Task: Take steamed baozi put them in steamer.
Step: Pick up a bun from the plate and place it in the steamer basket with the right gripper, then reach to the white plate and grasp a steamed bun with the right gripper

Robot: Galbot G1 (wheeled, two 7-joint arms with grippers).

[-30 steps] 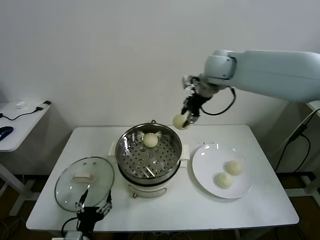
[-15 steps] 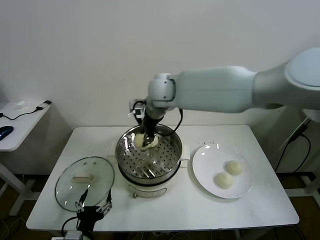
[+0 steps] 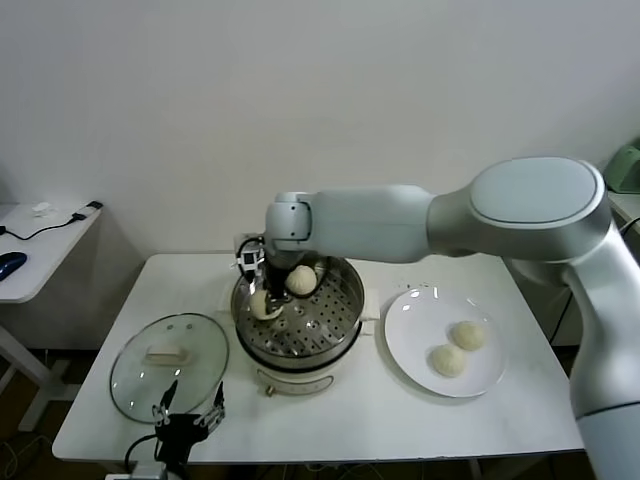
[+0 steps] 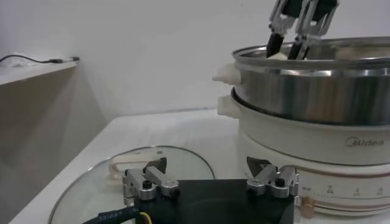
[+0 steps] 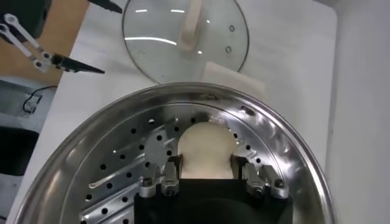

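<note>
right gripper jaws pinch a baozi at its sides inside steamer; looks soft, light, easily dented. left gripper jaws spread, idle.

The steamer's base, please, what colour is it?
Cream-white base under the steel steamer; left wrist view.

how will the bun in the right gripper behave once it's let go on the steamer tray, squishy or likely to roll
The bun looks like smooth, pale dough, so it is probably soft and would dent if the right gripper squeezed hard. Its rounded form could let it roll slightly, but the steamer tray looks flat and perforated, so it will likely settle.
</note>
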